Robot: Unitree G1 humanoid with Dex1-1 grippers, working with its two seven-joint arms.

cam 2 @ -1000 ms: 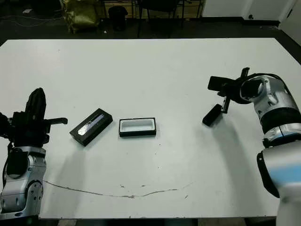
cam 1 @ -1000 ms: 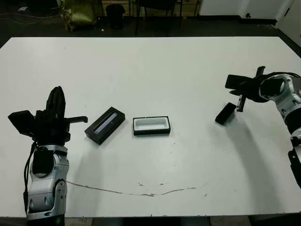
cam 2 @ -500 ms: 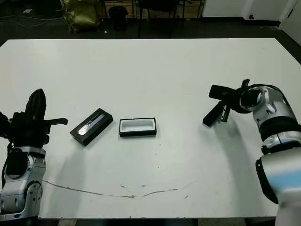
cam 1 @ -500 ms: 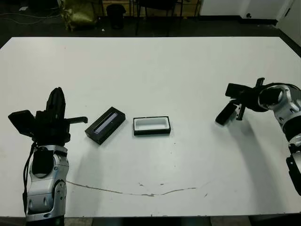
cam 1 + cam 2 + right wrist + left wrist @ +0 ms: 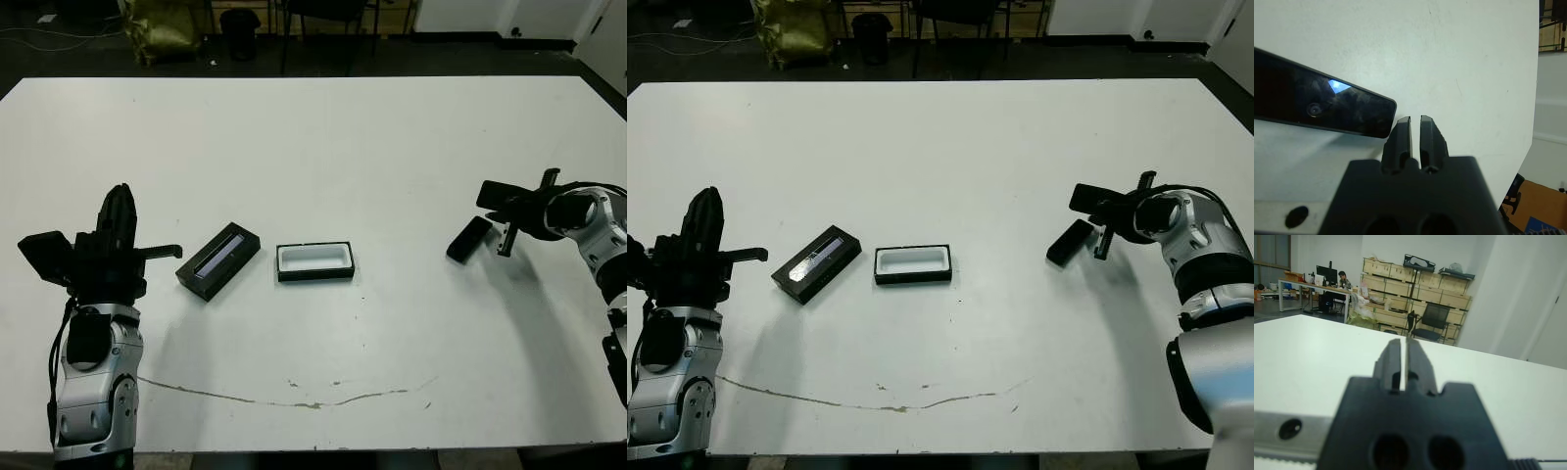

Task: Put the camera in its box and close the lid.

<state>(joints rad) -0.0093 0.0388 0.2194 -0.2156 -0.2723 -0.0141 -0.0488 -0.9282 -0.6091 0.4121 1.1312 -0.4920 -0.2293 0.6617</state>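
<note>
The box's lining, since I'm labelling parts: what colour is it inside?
White inside the black-walled box, clearest in the left eye view.

Camera (image 5: pixel 1317 110): glossy black face, mirror-smooth, carried a bluish glint.
Box (image 5: pixel 314 261): matt black walls, white lining.
Lid (image 5: pixel 218 260): matt black, with a faintly shiny grey-lavender stripe.
Table (image 5: pixel 323 147): smooth matt white top, scuffed with a thin dark scratch near its front edge.
Right gripper (image 5: pixel 1415 131): matt black plastic fingers.
</note>
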